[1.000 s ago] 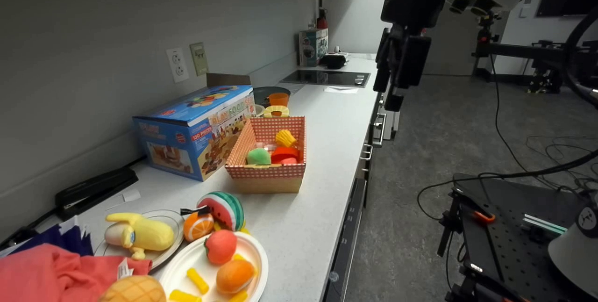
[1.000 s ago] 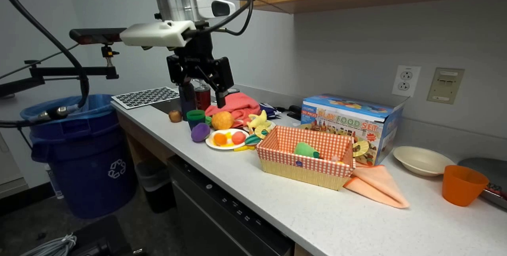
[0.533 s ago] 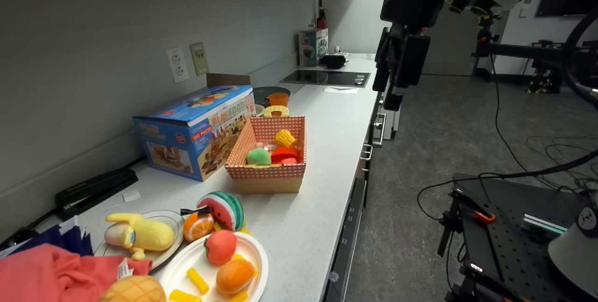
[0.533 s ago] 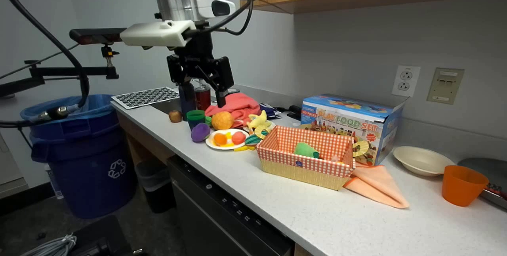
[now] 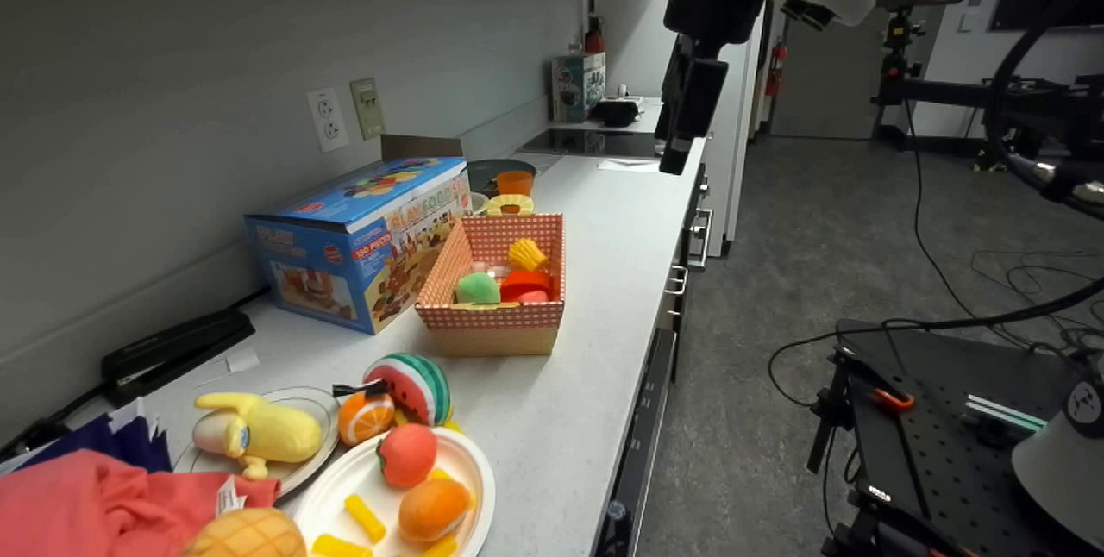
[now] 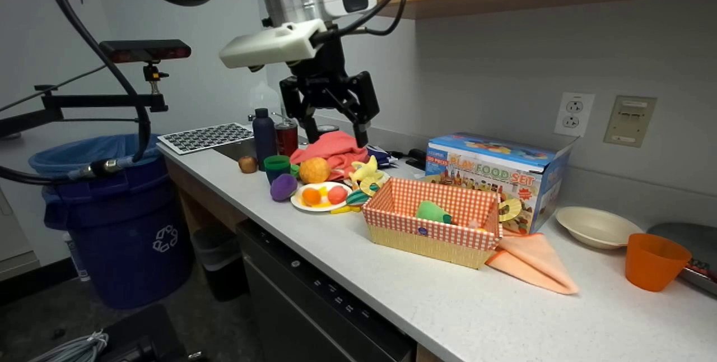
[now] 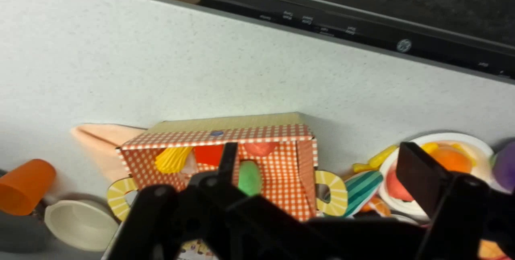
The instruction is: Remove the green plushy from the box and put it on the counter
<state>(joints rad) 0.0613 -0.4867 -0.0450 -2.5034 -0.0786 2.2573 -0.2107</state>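
The tool (image 6: 336, 139) hangs spread wide, gripping nothing, the green plushy (image 6: 430, 211) in the box (image 6: 424, 242) on the bench (image 6: 504, 317)

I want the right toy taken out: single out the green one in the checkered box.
It's the green plushy; the box also holds a yellow piece, a red piece and a pinkish piece, none green.

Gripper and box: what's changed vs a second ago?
The gripper has swung sideways toward the box in both exterior views, nearly all of it in the last half second. Nothing grabbed or let go; the jaws stand open, as before. Unchanged: the green plushy in the box, and the box and blue carton on the counter.
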